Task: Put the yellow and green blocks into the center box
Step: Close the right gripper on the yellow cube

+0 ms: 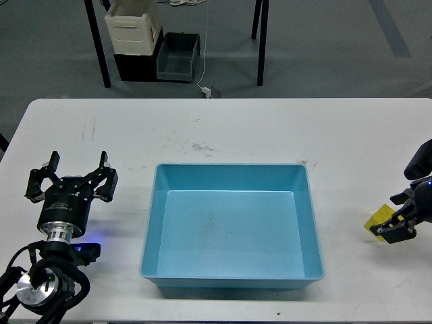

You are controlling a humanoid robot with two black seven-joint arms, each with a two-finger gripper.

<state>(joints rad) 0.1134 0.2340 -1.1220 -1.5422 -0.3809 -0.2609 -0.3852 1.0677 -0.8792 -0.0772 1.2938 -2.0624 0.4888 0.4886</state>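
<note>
The yellow block (375, 220) lies on the white table (236, 128) near the right edge, partly hidden by my right gripper (397, 216). The right gripper is low over the block with one finger (403, 198) on its far side and one on its near side, still spread apart. The blue center box (152, 223) stands in the middle of the table with nothing in it. My left gripper (71, 177) is open and empty, left of the box. No green block is in view.
On the floor beyond the table stand a cream crate (133, 27), a grey bin (179, 57) and black table legs (98, 47). Faint scuff marks show on the table behind the box.
</note>
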